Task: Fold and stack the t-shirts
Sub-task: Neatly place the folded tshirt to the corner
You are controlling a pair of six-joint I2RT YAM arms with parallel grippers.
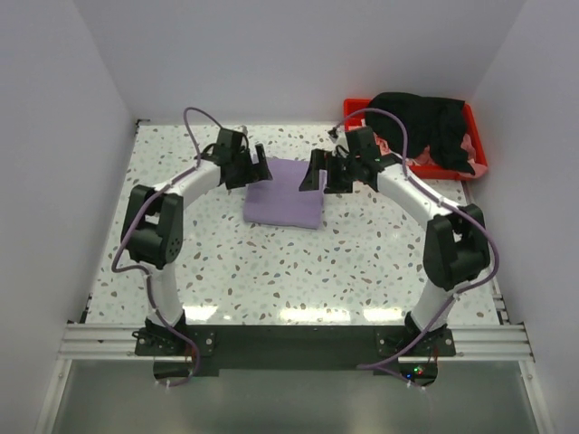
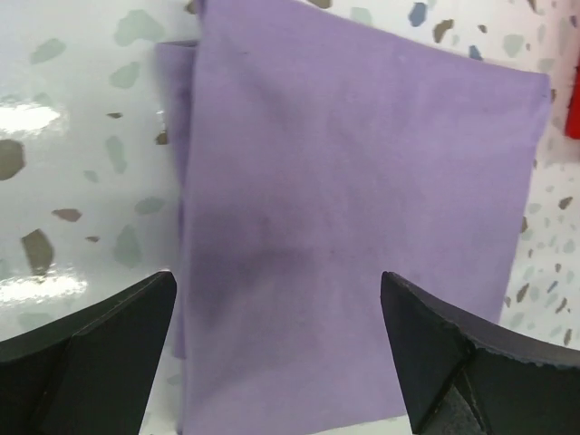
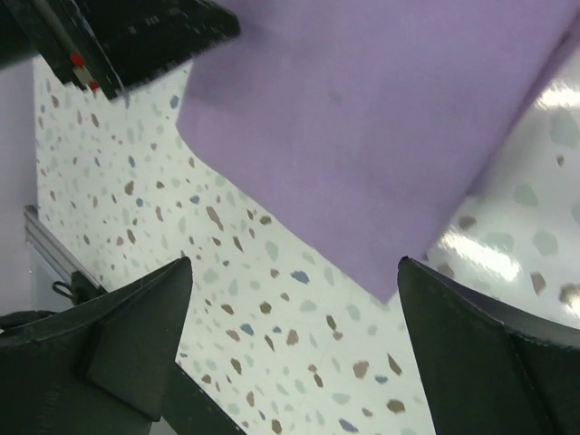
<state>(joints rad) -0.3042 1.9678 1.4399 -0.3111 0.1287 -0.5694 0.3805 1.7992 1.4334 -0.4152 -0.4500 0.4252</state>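
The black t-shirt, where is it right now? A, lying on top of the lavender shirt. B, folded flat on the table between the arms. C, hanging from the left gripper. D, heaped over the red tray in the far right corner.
D: the black t-shirt lies bunched over the red tray, and the only shirt lying folded between the arms is the lavender t-shirt.

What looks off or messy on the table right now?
Nothing is spilled or damaged. The folded lavender shirt lies slightly askew on the table, and the left wrist view shows an under layer poking out past one side edge. The black shirt is an unfolded heap hanging over the red tray rim.
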